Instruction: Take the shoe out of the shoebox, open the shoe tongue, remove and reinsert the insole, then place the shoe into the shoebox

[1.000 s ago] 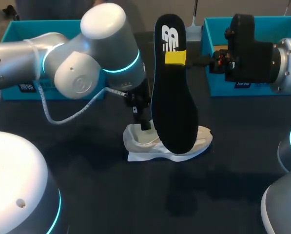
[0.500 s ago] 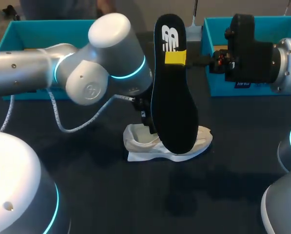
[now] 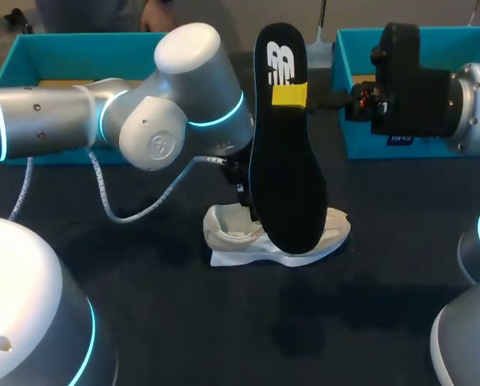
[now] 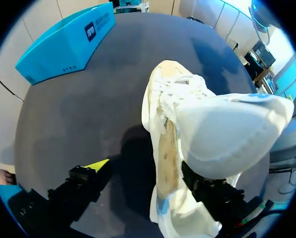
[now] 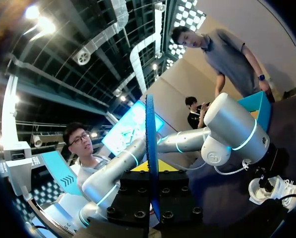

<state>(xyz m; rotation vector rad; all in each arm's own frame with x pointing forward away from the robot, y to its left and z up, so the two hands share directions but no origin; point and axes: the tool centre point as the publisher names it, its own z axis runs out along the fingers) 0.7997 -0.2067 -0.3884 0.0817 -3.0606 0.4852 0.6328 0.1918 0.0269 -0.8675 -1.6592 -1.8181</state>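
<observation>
The right gripper [image 3: 289,94] is pressed together on the black insole [image 3: 292,177], pinching it close to its upper, narrower end, which I take for the heel end. In the right wrist view the insole shows edge-on between the yellow tips as a thin line. It stands almost upright, and its broad lower end hangs much higher than the white shoe [image 3: 227,241], which lies on the dark table [image 3: 143,322] between the two arms. The left gripper [image 3: 241,193] is down at the shoe's opening. In the left wrist view one yellow fingertip [image 4: 99,165] stands beside the shoe with bare table between them, and the other finger is partly hidden by the shoe's tongue, so I judge this gripper to be spread and not pinching. Two blue boxes [image 3: 348,88] stand at the far side of the table, well apart from the shoe. The insole is probably light, thin and bendy. Held so far from its free end, that end may fold or slip past the opening when it is pushed in, so a hold nearer the middle could guide it better. The shoe looks soft and light and may slide on the table; the firm rim at the heel seems the best place to hold it.
</observation>
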